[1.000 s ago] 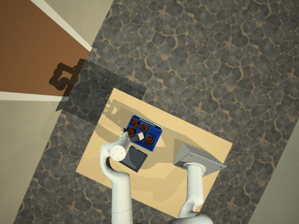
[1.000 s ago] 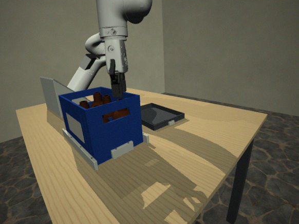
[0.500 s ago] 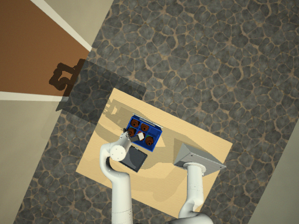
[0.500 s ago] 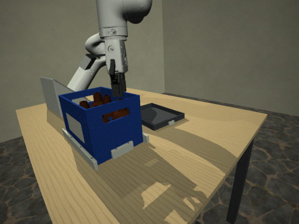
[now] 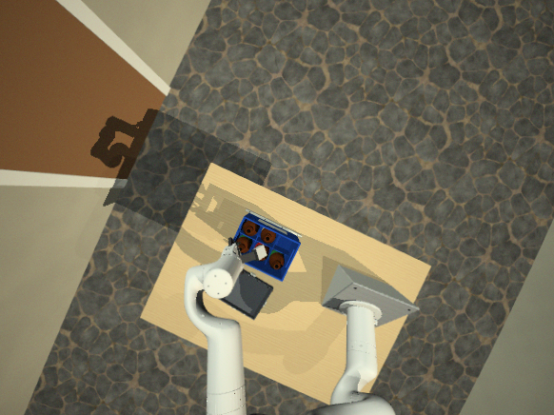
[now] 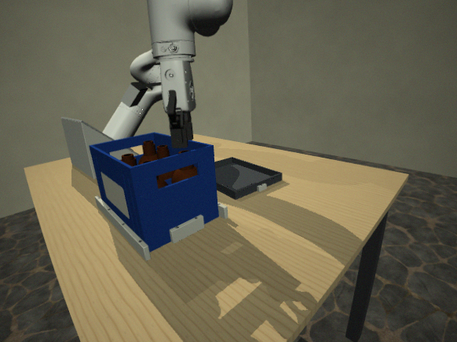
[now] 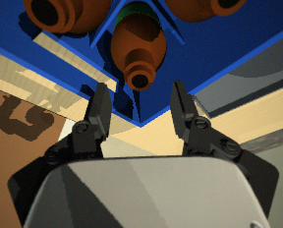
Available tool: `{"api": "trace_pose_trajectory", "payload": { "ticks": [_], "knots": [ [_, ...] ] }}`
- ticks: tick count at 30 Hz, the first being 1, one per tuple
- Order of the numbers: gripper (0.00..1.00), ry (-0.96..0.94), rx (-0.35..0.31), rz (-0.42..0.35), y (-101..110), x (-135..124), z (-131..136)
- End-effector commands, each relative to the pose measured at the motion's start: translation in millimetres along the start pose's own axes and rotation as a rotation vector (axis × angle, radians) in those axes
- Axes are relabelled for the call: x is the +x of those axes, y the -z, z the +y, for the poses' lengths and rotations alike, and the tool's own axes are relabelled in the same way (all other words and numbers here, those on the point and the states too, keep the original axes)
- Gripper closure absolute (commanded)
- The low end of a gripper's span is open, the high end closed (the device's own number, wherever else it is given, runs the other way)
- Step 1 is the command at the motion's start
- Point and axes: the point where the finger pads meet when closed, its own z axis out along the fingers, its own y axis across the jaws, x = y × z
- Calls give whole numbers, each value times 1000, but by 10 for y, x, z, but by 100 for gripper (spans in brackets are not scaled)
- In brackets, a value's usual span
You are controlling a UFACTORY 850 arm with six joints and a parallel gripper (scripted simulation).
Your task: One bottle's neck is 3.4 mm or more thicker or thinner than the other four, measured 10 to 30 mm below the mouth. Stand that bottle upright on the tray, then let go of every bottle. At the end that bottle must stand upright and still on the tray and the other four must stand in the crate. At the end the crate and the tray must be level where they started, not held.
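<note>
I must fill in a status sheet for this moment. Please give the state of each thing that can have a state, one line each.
Black two-finger gripper: open, holds nothing, above the crate's corner.
Blue plastic crate: level on the wooden table, between grey stops.
Brown bottles: upright in the crate.
Dark flat tray: level, no bottle on it.

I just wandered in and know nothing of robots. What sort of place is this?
Probably a plain test room for a sorting robot: one wooden table on a stone-patterned floor, bare walls, and a blue crate of brown bottles beside a dark tray.
</note>
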Motion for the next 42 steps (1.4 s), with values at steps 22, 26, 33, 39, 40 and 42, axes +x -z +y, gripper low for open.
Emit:
{"api": "trace_pose_trajectory", "payload": {
  "ticks": [22, 26, 33, 39, 40, 42],
  "knots": [
    [35, 1, 2, -1, -6, -5, -5],
    [35, 1, 2, -1, -28, -5, -5],
    [35, 1, 2, -1, -70, -5, -5],
    [35, 1, 2, -1, -137, -5, -5],
    [35, 1, 2, -1, -149, -5, -5],
    [35, 1, 2, -1, -174, -5, -5]
  ]
}}
